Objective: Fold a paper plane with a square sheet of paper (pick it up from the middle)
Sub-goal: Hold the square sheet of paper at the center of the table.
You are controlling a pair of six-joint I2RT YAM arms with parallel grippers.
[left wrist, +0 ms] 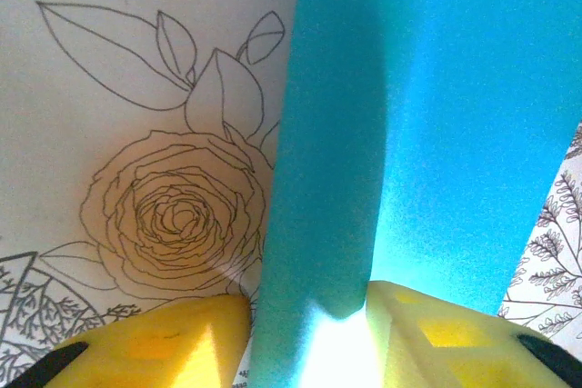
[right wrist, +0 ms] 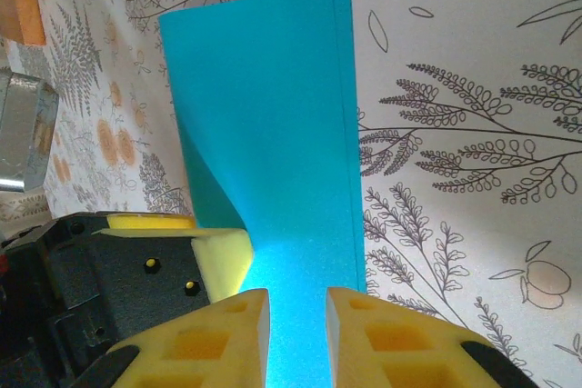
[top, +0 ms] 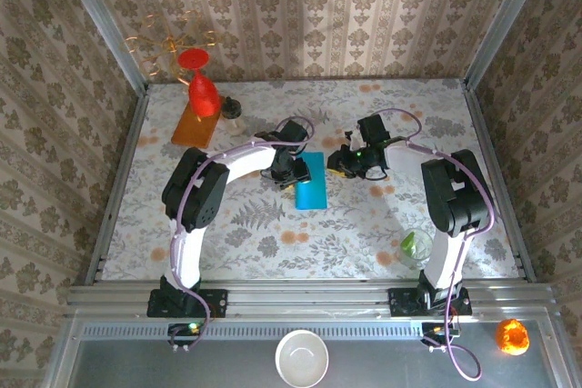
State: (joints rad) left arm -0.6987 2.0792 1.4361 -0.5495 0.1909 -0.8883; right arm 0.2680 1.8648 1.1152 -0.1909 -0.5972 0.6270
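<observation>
The thin teal-blue sheet of paper [top: 311,186] lies mid-table on the floral-printed tabletop [top: 264,233]. It is doubled over into a narrow rectangle, and two layers show at its far edge. Its right long edge runs straight and flat on the surface, while the left side curls up toward the left gripper [top: 287,168]. Bare tabletop lies open on the near side and to the right. The orange rectangular board [top: 193,124] and the red cone-shaped vase [top: 202,88] stand together at the far left, and a clear glass [top: 416,248] sits near the right arm's base.

Both arms reach forward and bend inward, the left gripper at the sheet's left edge and the right one just off its right edge. In the left gripper, the raised fold fills the gap between the yellow fingers [left wrist: 164,343] — they are still part open around it. The right gripper [right wrist: 297,338] sits low with its fingers a narrow gap apart beside the paper — it does not pinch the sheet.
</observation>
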